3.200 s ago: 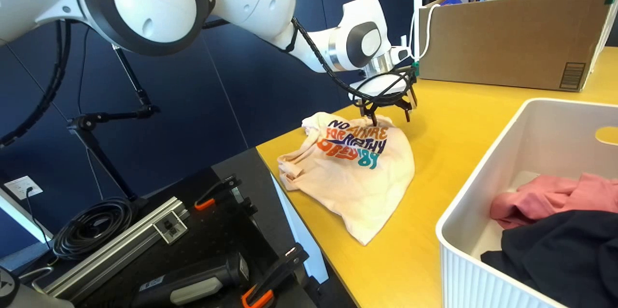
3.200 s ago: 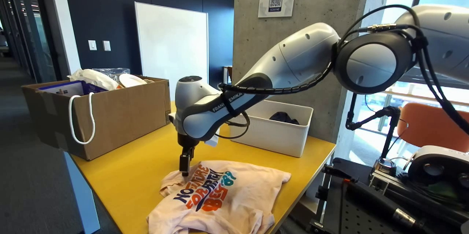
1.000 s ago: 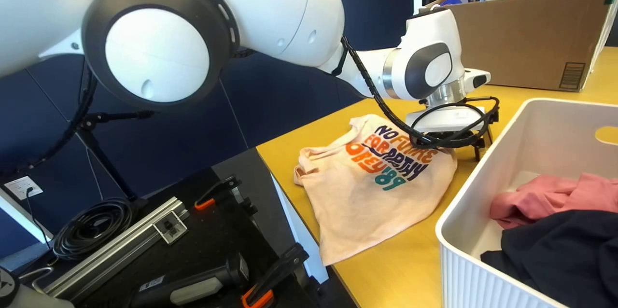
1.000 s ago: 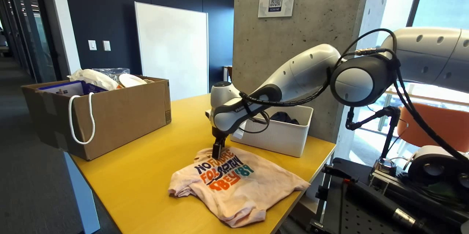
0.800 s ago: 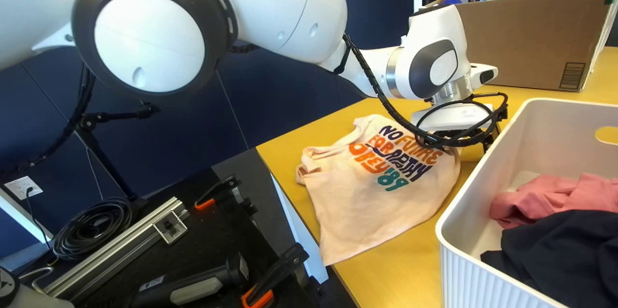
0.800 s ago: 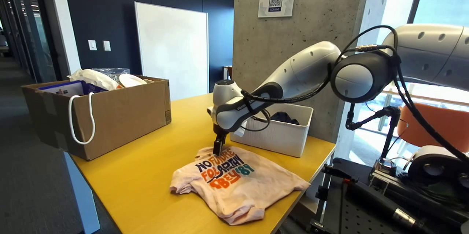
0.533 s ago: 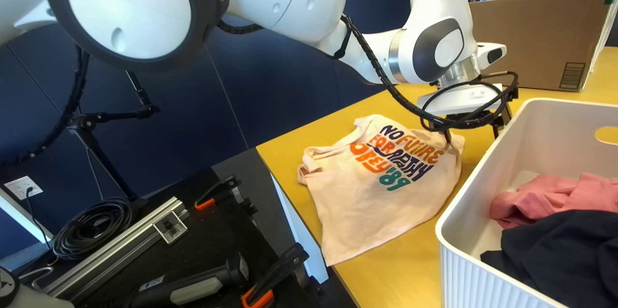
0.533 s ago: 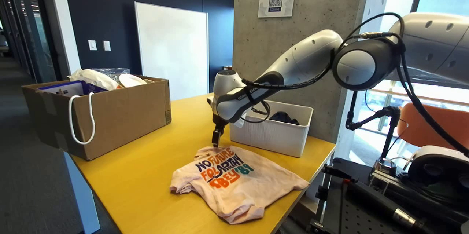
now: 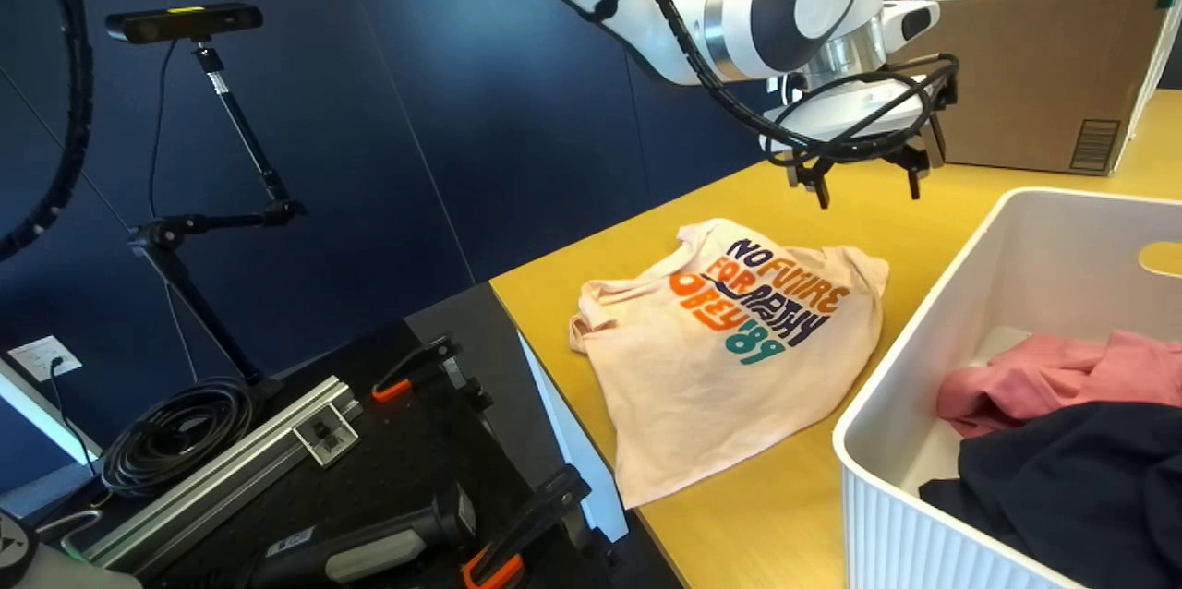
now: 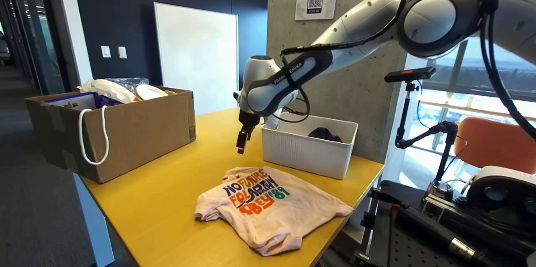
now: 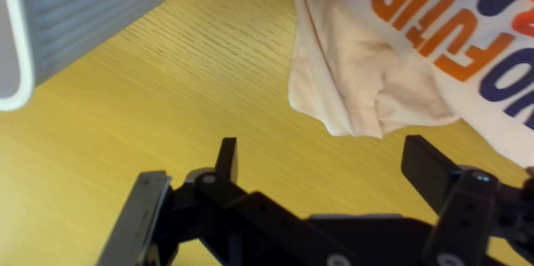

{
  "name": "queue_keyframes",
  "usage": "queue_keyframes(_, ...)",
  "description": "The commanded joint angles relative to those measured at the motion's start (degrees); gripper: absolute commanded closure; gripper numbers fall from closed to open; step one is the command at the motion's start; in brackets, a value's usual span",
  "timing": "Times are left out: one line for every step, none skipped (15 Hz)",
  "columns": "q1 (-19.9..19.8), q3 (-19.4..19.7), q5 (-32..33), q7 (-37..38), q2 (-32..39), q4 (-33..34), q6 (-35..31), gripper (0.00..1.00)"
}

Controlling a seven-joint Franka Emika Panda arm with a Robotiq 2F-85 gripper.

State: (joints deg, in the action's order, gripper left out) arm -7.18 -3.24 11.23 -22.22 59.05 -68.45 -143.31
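My fingers (image 9: 913, 186) spread and empty, clear of the T-shirt (image 9: 711, 404)

In an exterior view: I hang above the yellow tabletop (image 9: 766, 515), nothing gripped. The T-shirt, peach with printed lettering, lies loosely spread there, near the white bin (image 9: 877, 524) holding pink cloth (image 9: 1062, 377) and dark cloth (image 9: 1071, 487).

In an exterior view: a gap shows below me. The T-shirt is wrinkled, one corner at the tabletop's edge; the cardboard box (image 10: 142, 137) stands well apart.

Wrist view: only bare wood between my fingers; a folded-over edge of the T-shirt lies just beyond the gap.

Judgement: hands-off step, no contact. A next grip would call for aligning with that fold, lowering, then closing.
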Motion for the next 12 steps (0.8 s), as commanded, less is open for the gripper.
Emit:
queue_keyframes(-0.4,-3.0,-3.4,-0.6,-10.4,-13.7,0.4,0.00)
queue_keyframes(-0.3,-3.4,-4.3,0.1,-12.3,-16.5,0.2,0.00)
queue_keyframes(0.4,-3.1,-5.2,2.1,-14.4,-19.4,0.1,0.00)
queue_keyframes(1.0,-2.8,-5.9,4.0,-16.3,-22.3,0.1,0.00)
queue_keyframes(2.0,-2.1,-6.6,6.8,-18.1,-25.2,-0.9,0.00)
queue_keyframes(3.5,-0.9,-7.0,11.1,-20.1,-28.2,-1.3,0.00)
queue_keyframes(4.6,-0.1,-7.3,14.5,-22.0,-31.3,-1.7,0.00)
queue_keyframes(6.1,1.2,-7.2,18.8,-24.0,-34.3,-1.7,0.00)
queue_keyframes(7.0,1.6,-7.6,21.9,-26.0,-37.3,-1.9,0.00)
queue_keyframes(8.1,2.3,-7.3,24.6,-27.9,-40.4,-2.2,0.00)
queue_keyframes(9.0,2.8,-7.2,26.9,-29.8,-43.5,-2.2,0.00)
queue_keyframes(10.0,3.4,-7.0,29.4,-31.9,-46.7,-2.0,0.00)
